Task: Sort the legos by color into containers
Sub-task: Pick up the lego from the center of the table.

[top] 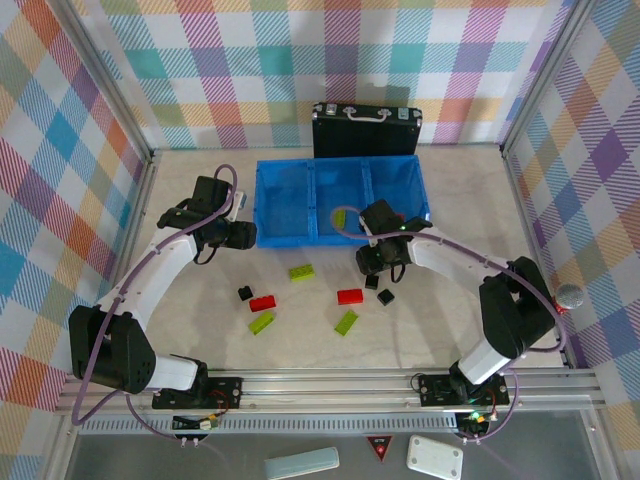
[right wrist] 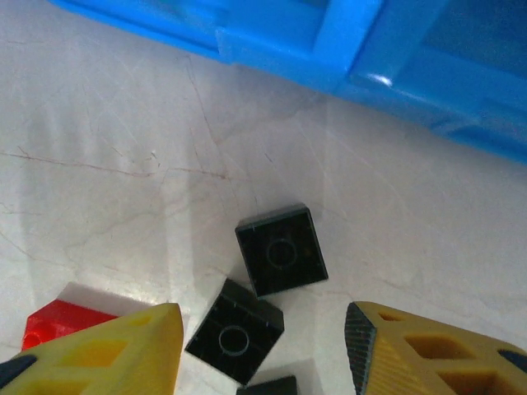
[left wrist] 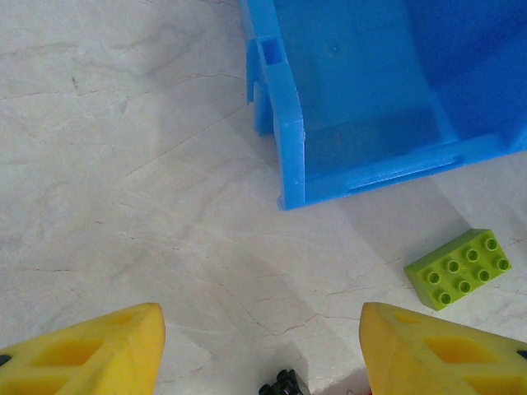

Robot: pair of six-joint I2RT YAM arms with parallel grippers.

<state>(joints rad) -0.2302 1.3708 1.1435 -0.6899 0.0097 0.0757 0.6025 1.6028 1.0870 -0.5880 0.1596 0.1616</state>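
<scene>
The blue three-compartment bin stands at the back centre, with one lime-green brick in its middle compartment. Loose on the table lie green bricks, red bricks and black cubes. My left gripper is open above bare table by the bin's front left corner, with a green brick to its right and a black cube below. My right gripper is open over two black cubes. A red brick lies by its left finger.
A black briefcase with a silver handle stands behind the bin. Checked walls close in the table on three sides. The bin's front wall runs just beyond the right gripper. A third black cube peeks in at the bottom edge.
</scene>
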